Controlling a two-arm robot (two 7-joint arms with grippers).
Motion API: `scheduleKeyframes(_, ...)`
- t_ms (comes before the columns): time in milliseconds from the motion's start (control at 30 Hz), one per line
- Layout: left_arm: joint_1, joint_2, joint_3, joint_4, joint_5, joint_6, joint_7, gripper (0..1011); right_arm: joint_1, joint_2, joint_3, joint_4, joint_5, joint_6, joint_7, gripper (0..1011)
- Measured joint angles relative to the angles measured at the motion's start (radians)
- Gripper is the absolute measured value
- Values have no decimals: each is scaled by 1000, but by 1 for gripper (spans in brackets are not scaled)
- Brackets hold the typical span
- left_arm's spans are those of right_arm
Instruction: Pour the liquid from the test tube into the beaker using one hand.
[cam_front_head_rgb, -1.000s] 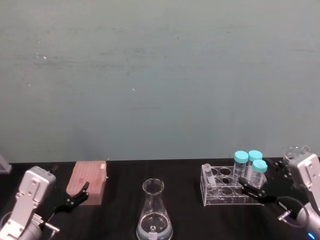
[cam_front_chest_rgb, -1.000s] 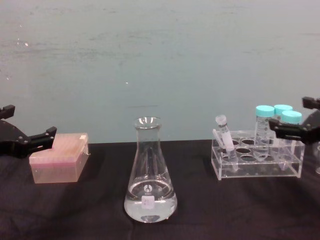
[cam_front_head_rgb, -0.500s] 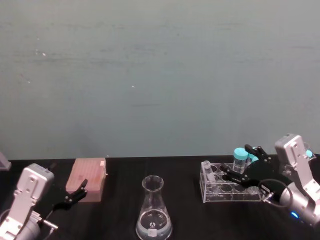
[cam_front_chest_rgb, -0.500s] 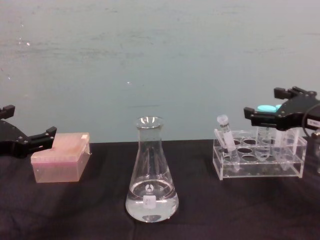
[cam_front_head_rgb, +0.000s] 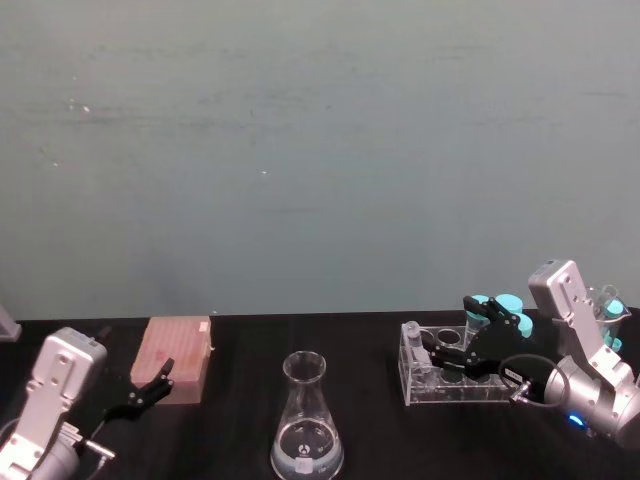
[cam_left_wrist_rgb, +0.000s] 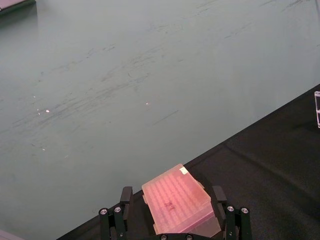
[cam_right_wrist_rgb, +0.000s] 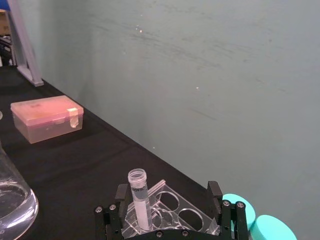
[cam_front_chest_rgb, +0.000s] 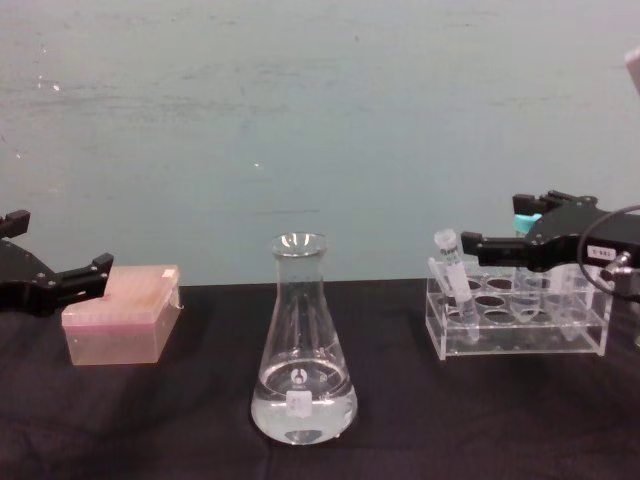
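Observation:
The test tube (cam_front_chest_rgb: 450, 268) leans in the left end of a clear rack (cam_front_chest_rgb: 520, 335), open whitish rim up; its liquid level is too faint to tell. My right gripper (cam_front_chest_rgb: 490, 235) hovers open over the rack, reaching toward the tube from the right. In the right wrist view the test tube (cam_right_wrist_rgb: 139, 195) stands between the fingers (cam_right_wrist_rgb: 120, 200), close to one and touching neither. The beaker (cam_front_chest_rgb: 303, 350) is at centre front with clear liquid (cam_front_chest_rgb: 303, 410) pooled in its base, well left of the rack. My left gripper (cam_front_head_rgb: 160, 380) is parked open at the far left.
A pink tip box (cam_front_chest_rgb: 120, 320) sits just ahead of the left gripper. Teal-capped tubes (cam_front_head_rgb: 505, 305) stand in the rack's right end, behind the right gripper. Black table (cam_front_chest_rgb: 400, 420) runs between beaker and rack. A teal wall rises behind.
The right gripper has swung up and leftward from the rack's right end, over the rack to the test tube, still open. The left arm, beaker and tube have not moved.

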Motion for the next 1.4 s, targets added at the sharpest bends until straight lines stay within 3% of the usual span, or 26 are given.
scheduleKeyframes(633,0,0,0,0,0,0,0,1000,75,-53,-1,127,-31,-1,128,1000)
scheduleKeyframes(1400,0,0,0,0,0,0,0,1000,113,-91,1,204,-65,1,151,1000)
